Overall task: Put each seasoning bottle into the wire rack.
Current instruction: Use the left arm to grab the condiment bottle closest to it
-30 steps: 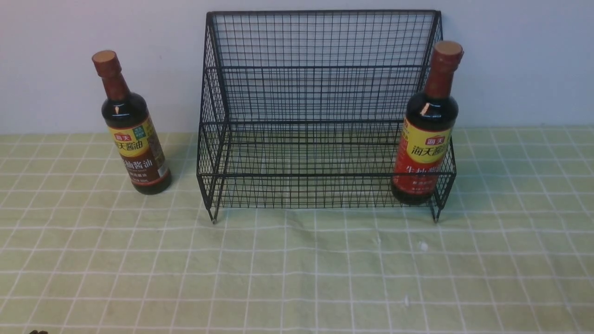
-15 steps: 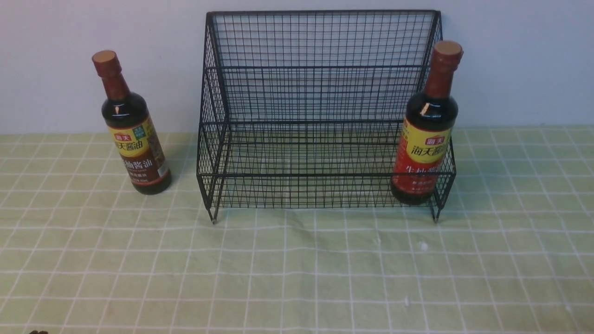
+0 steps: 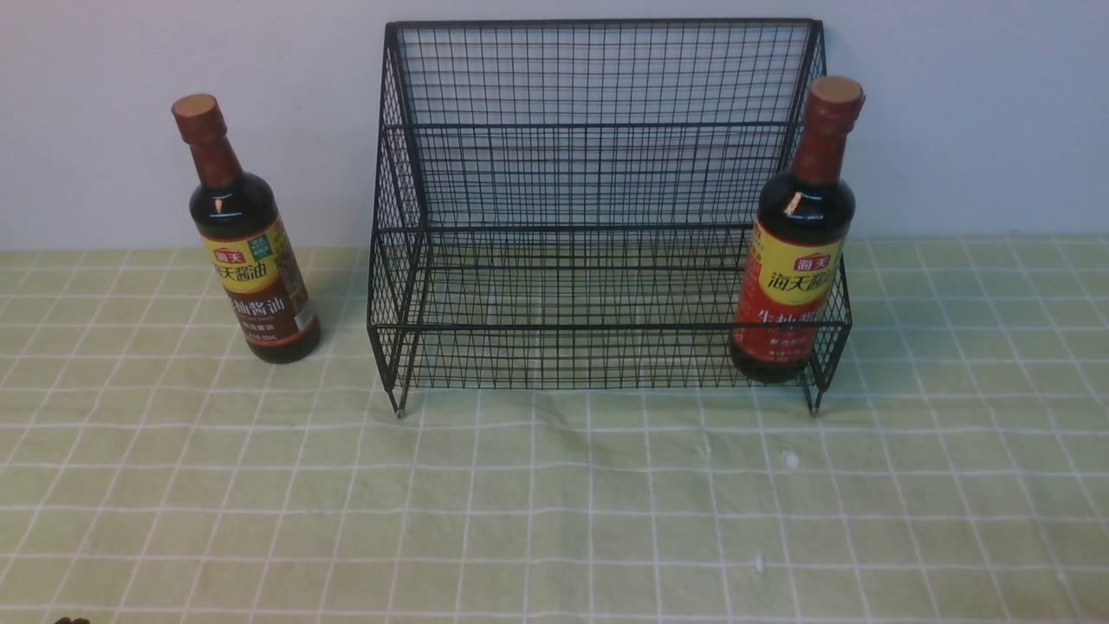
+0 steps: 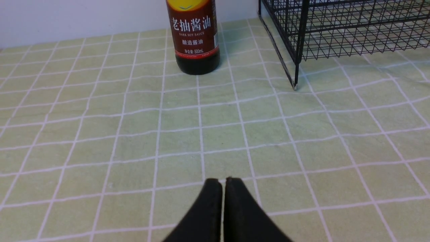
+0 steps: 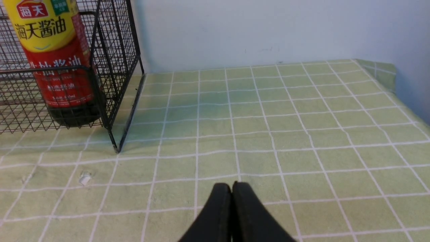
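The black wire rack point(image 3: 598, 130) stands at the back middle of the green checked cloth. The red-label seasoning bottle point(image 3: 793, 251) stands upright inside the rack's lower tier at its right end; it also shows in the right wrist view point(image 5: 55, 60). The brown-label seasoning bottle point(image 3: 247, 251) stands upright on the cloth left of the rack, apart from it; it also shows in the left wrist view point(image 4: 195, 37). My left gripper point(image 4: 222, 181) is shut and empty, well short of the brown-label bottle. My right gripper point(image 5: 231, 185) is shut and empty, to the right of the rack.
The rack's front left leg point(image 4: 295, 85) and front right leg point(image 5: 116, 148) rest on the cloth. A white wall point(image 3: 953, 113) runs behind everything. The cloth's right edge point(image 5: 386, 72) drops off at the far right. Small white specks point(image 3: 788, 459) lie before the rack.
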`<action>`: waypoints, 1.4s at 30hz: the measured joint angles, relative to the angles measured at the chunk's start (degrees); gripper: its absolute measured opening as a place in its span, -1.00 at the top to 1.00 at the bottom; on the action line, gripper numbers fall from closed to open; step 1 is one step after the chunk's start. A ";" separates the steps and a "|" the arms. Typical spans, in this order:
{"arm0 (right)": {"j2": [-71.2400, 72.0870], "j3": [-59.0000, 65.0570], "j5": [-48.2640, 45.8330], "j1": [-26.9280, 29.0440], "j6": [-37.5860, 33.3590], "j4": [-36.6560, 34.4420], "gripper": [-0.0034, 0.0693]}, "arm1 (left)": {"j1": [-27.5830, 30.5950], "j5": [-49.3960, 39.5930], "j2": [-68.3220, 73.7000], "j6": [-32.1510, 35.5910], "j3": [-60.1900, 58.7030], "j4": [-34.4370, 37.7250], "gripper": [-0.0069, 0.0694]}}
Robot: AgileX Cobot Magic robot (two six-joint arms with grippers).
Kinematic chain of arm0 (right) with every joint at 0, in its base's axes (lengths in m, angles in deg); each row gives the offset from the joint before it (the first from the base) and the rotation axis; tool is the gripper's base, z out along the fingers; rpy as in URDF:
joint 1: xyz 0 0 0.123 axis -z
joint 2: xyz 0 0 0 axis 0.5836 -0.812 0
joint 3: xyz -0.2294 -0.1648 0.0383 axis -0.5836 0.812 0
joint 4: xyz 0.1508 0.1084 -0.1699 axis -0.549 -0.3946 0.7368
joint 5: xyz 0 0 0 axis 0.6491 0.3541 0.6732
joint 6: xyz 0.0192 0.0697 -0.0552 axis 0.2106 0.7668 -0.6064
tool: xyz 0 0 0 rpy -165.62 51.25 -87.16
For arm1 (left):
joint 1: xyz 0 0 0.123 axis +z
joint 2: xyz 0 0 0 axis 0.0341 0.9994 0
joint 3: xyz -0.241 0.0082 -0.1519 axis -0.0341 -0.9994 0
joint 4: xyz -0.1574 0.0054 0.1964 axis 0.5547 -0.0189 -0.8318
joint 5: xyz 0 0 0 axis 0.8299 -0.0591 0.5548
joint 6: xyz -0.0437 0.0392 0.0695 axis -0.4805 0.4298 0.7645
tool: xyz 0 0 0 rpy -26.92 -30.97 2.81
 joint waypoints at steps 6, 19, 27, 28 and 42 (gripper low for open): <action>0.00 0.00 0.00 0.00 0.00 0.00 0.94 | 0.00 0.00 0.00 0.00 0.00 0.00 0.83; 0.00 0.00 0.00 0.00 -0.05 0.00 0.94 | 0.00 3.63 0.00 -1.34 -0.13 2.33 0.83; 0.00 0.00 0.00 0.00 -0.05 0.00 0.94 | 0.00 18.50 0.00 -6.55 -0.13 21.25 0.83; 0.00 0.00 0.00 0.00 -0.05 0.00 0.94 | 0.00 20.27 0.00 -6.62 -0.13 22.72 0.83; 0.00 0.00 0.00 0.00 -0.05 0.00 0.94 | 0.00 40.80 17.15 -7.06 13.29 5.12 0.79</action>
